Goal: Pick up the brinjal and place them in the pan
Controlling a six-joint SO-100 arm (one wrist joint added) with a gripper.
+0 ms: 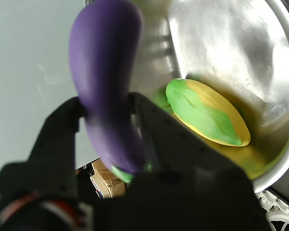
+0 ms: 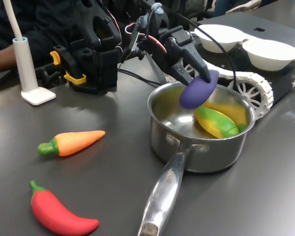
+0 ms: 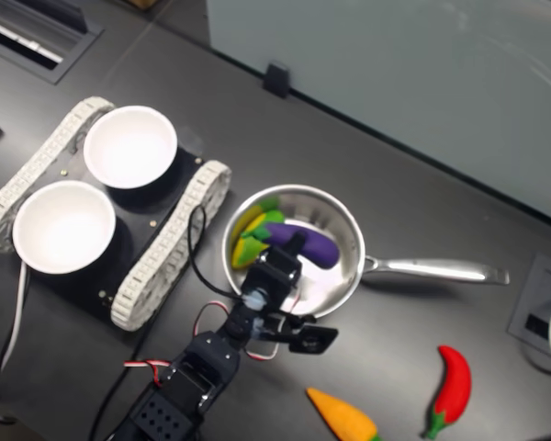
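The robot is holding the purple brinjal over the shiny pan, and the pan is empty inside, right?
Not quite. The gripper does hold the purple brinjal over the shiny pan, but the pan is not empty. A yellow and green toy corn already lies inside it, as the first exterior view shows; the wrist view shows it too.

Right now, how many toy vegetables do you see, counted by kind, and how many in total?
Brinjal, held by the gripper over the pan: 1
Corn cob, lying in the pan: 1
Carrot, on the table: 1
Red chilli, on the table: 1
Total: 4 toy vegetables
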